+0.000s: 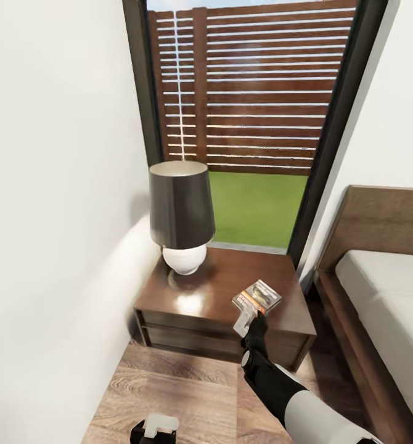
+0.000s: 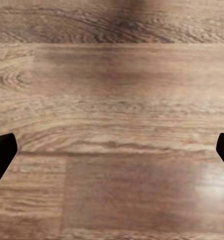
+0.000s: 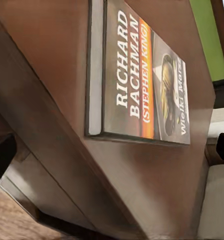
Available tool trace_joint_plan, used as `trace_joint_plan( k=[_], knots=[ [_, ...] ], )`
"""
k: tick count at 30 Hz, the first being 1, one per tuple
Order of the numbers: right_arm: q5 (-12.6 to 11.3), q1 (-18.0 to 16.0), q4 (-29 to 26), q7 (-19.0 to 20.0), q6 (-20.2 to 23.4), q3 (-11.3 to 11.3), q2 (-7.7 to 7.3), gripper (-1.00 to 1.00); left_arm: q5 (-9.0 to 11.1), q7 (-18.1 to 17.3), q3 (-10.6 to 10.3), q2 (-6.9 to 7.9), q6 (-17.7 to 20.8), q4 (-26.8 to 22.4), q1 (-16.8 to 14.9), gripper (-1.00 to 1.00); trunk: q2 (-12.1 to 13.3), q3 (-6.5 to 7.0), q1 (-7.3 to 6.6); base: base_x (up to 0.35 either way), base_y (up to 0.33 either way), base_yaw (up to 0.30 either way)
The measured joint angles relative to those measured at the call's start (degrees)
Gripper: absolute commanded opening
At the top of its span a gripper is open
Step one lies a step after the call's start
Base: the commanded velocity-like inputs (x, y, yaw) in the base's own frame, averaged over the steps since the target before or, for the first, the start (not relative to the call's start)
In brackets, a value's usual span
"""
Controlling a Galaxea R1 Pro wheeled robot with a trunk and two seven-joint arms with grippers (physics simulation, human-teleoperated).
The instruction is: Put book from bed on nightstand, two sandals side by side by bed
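One book (image 3: 142,80), lettered "RICHARD BACHMAN (STEPHEN KING)", on one nightstand (image 1: 200,296) beside one lamp (image 1: 180,213). Right gripper (image 1: 246,320) and left gripper (image 1: 154,430) both spread wide, empty.

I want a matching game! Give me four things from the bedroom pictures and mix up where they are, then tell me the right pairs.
Things:
1. the book
2. the lamp
3. the bed
4. the left gripper

Places:
A. low over the wood-plank floor, fingers apart
B. at the back of the nightstand, near the white wall
C. to the right of the nightstand
D. flat on the nightstand top, near its front edge, by the right gripper

Pairs: 1-D, 2-B, 3-C, 4-A
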Motion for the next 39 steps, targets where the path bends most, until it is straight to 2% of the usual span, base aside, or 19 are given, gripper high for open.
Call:
trace_joint_plan(
  k=[16,21,22,24,25,28,29,31,32,39],
  knots=[
    [-0.06,0.00,0.13,0.02,-0.28,-0.01,-0.03,1.00,0.00,0.00,0.01,0.00,0.01,-0.01,0.00,1.00,0.00,0.00,-0.01,-0.286,0.061,0.000],
    [-1.69,0.00,2.84,0.73,-2.94,-1.34,-0.30,1.00,0.00,-0.04,0.01,0.00,0.01,-0.01,0.00,1.00,0.00,0.00,-0.03,-0.036,0.002,0.000],
    [-7.50,0.00,6.10,1.36,-9.43,-6.18,-0.44,1.00,0.00,-0.05,0.05,0.01,0.01,-0.01,0.00,1.00,0.00,0.00,-0.03,-0.004,0.000,0.000],
    [-9.85,-0.01,6.84,1.99,-11.50,-7.72,-0.47,1.00,0.00,-0.06,0.02,-0.01,0.01,-0.01,0.00,1.00,0.00,0.00,-0.03,-0.003,0.000,0.000],
    [-11.96,-0.02,7.25,2.86,-13.18,-8.81,-0.46,1.00,0.02,-0.06,0.00,-0.04,0.01,-0.01,0.00,1.00,0.00,0.00,-0.03,-0.002,0.000,0.000],
    [-14.96,0.09,7.71,4.55,-15.49,-9.82,-0.46,1.00,0.03,-0.06,0.00,-0.06,0.01,-0.01,0.00,1.00,0.00,0.00,-0.03,-0.001,0.000,0.000],
    [-16.88,0.15,7.85,5.55,-16.88,-10.18,-0.46,1.00,0.05,-0.03,0.00,-0.07,0.01,-0.01,0.00,1.00,0.00,0.00,-0.03,0.000,0.000,0.000],
    [-18.74,0.21,7.94,6.31,-18.19,-10.41,-0.47,1.00,0.06,-0.01,0.00,-0.06,0.01,-0.01,0.00,1.00,0.00,0.00,-0.03,0.000,0.000,0.000],
    [-20.41,0.28,7.98,6.79,-19.27,-10.56,-0.48,1.00,0.06,0.00,-0.01,-0.07,0.01,-0.01,0.00,1.00,0.00,0.00,-0.03,0.000,0.000,0.000],
    [-25.82,0.61,8.08,7.66,-21.43,-10.84,-0.66,1.00,0.08,0.02,0.03,-0.05,0.01,-0.01,0.00,1.00,0.00,0.00,-0.03,0.000,0.000,0.000]
  ],
)
